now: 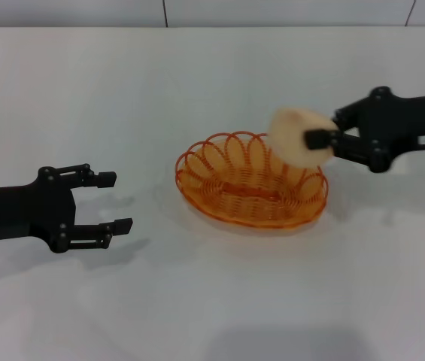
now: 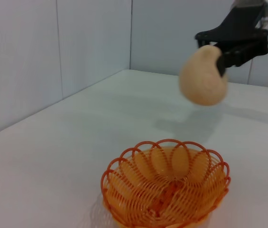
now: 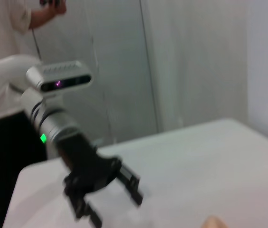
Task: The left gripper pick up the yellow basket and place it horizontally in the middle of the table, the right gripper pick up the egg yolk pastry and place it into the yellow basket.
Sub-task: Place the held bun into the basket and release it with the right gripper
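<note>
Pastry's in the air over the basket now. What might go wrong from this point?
1. The right claw holds the egg yolk pastry above the yellow basket's right rim rather than its centre; released here, it might strike the looped rim and roll onto the table.
2. The pastry is pinched near one edge and might slip early.
3. The basket looks light; a descending claw might nudge it. The left claw sits open, well clear.
</note>
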Action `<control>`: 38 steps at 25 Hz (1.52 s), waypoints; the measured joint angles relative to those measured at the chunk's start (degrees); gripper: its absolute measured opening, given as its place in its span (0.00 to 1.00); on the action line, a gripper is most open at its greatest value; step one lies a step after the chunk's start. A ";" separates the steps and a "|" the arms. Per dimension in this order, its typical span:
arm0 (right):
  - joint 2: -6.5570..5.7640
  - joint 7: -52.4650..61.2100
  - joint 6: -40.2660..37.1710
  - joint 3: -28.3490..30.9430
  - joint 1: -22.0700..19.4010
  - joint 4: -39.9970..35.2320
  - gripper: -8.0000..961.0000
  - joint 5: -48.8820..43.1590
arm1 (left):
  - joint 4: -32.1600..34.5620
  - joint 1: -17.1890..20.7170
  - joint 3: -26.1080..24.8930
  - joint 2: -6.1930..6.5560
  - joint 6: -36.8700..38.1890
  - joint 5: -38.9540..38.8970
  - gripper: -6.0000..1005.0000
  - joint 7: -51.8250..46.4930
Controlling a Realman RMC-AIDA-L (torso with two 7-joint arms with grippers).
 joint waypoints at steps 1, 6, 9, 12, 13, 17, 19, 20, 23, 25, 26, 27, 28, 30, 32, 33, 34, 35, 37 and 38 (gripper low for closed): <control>0.00 -1.91 1.65 -1.45 0.10 1.80 0.11 2.16 | 0.00 -0.01 0.00 -0.03 0.00 0.00 0.79 0.03; 0.08 -10.34 8.19 -7.05 0.26 9.44 0.07 12.12 | 0.00 -0.54 0.02 -0.48 -0.01 0.23 0.79 0.08; 0.27 -14.62 9.79 -8.03 0.58 13.85 0.06 16.01 | 0.00 -0.73 0.02 -0.62 -0.01 0.39 0.79 0.09; 0.40 -17.34 11.12 -8.70 0.89 16.89 0.06 17.62 | 0.00 -1.01 0.08 -0.81 -0.01 0.41 0.79 0.09; 0.39 -17.94 11.52 -8.98 0.94 17.61 0.06 17.81 | 0.00 -1.11 0.07 -0.88 -0.01 0.42 0.79 0.09; 0.38 -19.31 12.86 -9.78 0.98 18.92 0.09 17.89 | 0.00 -1.36 0.01 -1.10 0.00 0.35 0.79 0.09; 0.39 -20.99 14.81 -11.06 0.98 20.04 0.11 18.26 | 0.00 -1.40 0.00 -1.18 0.00 0.32 0.79 0.09; 0.39 -21.50 15.10 -11.43 0.98 20.28 0.12 18.45 | 0.00 -1.42 0.00 -1.20 0.00 0.31 0.79 0.09; 0.49 -23.22 16.25 -13.38 0.94 20.75 0.14 19.15 | 0.00 -1.42 0.00 -1.21 0.00 0.31 0.79 0.09; 0.53 -23.26 17.33 -14.59 0.94 20.78 0.18 19.42 | 0.00 -1.42 0.00 -1.21 0.00 0.29 0.79 0.09; 0.57 -23.20 17.95 -15.38 0.94 20.80 0.20 19.48 | 0.00 -1.42 0.00 -1.21 0.00 0.29 0.79 0.09; 0.60 -23.16 18.24 -15.68 0.94 20.81 0.22 19.48 | 0.00 -1.41 0.00 -1.21 0.00 0.25 0.79 0.09; 0.65 -23.10 18.63 -16.19 1.00 20.82 0.24 19.48 | 0.00 -1.41 0.00 -1.21 0.00 0.20 0.79 0.09; 0.70 -23.04 19.00 -16.71 1.14 20.86 0.29 19.50 | 0.01 -1.45 0.00 -1.21 0.00 0.18 0.79 0.09; 0.70 -23.00 19.12 -16.84 1.20 20.88 0.33 19.64 | 0.00 -1.47 0.00 -1.21 0.00 0.14 0.79 0.09; 0.70 -23.00 19.11 -16.86 1.20 20.88 0.35 19.80 | 0.01 -1.48 0.00 -1.21 0.00 0.13 0.79 0.09; 0.65 -23.01 19.06 -16.87 1.14 20.88 0.37 20.07 | 0.00 -1.49 0.00 -1.21 0.00 0.11 0.79 0.09; 0.56 -23.04 18.89 -16.88 0.97 20.75 0.41 20.38 | 0.00 -1.49 0.00 -1.21 0.00 0.08 0.79 0.09; 0.33 -23.07 18.42 -16.84 0.73 20.51 0.49 20.67 | 0.00 -1.46 0.00 -1.21 0.00 0.01 0.79 0.09; 0.15 -23.08 17.86 -16.68 0.65 20.44 0.53 20.79 | 0.01 -1.28 0.00 -1.21 0.01 -0.03 0.79 0.09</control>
